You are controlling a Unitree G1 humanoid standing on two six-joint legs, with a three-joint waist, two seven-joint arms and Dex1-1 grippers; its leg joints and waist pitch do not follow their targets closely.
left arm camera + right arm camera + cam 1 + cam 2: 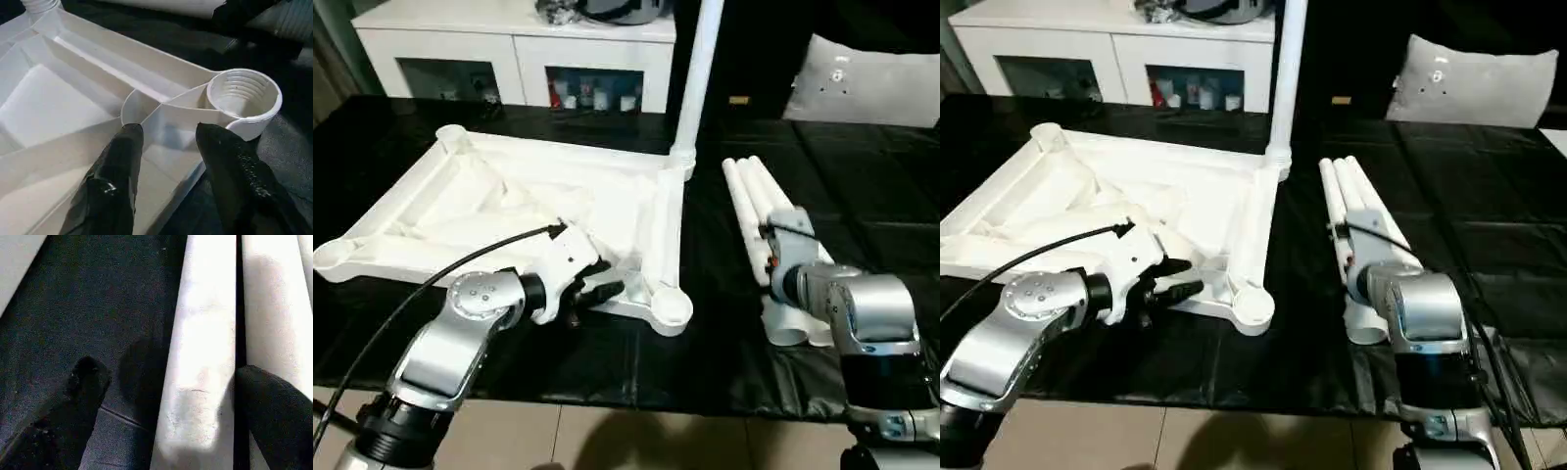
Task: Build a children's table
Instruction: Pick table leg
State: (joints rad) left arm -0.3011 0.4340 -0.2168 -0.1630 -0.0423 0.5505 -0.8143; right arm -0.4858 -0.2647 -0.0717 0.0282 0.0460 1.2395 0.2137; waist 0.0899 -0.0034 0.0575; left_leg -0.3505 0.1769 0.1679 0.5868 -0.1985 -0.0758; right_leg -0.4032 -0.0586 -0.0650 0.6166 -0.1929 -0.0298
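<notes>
legs (759,211): I judge light, stiff, slick; grab mid-tube | right gripper (205,396) spread astride one | left gripper (168,161) spread over tabletop (489,196) rib

legible text, labels, brands, numbers, signs: none on any surface in these views.

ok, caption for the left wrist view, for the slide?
Open left gripper straddling the rim of the upturned tabletop, beside an empty threaded corner socket.
</notes>
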